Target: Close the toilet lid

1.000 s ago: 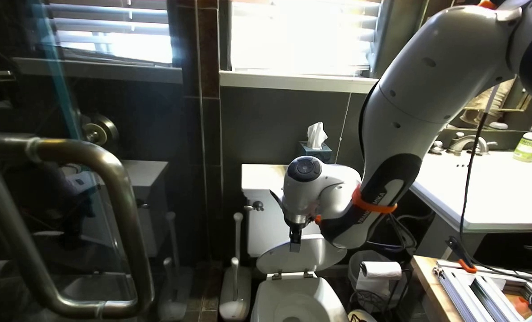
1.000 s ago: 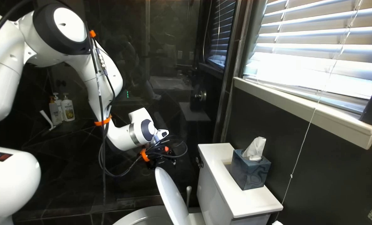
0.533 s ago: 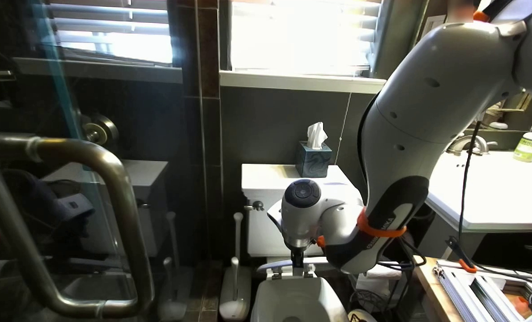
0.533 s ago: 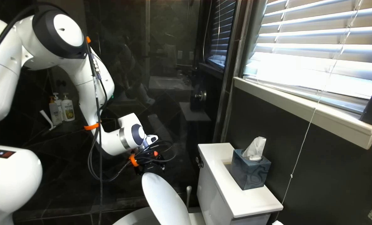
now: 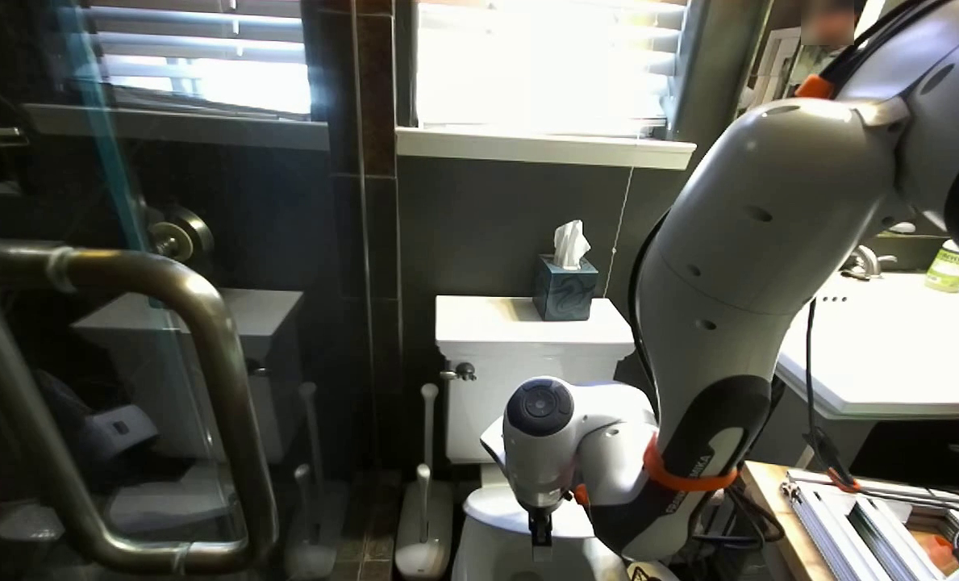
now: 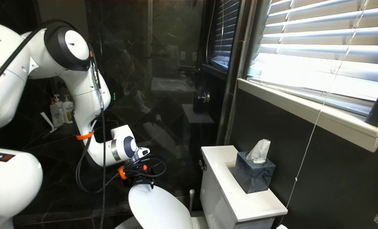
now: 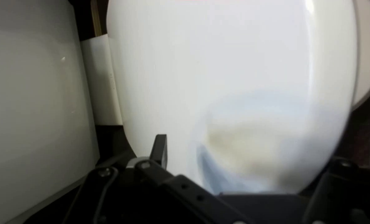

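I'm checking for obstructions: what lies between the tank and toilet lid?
In the wrist view, a white ledge lies between the tank and the toilet lid, with nothing seen resting on it.

Wall is dark gray. Backlit horizontal blinds glare above the pale windowsill. Shower tile is dark.

The toilet lid has tipped lower. In an exterior view the gripper has sunk lower than the upper left corner of the bench; the orange band on the arm has dropped level with that corner.
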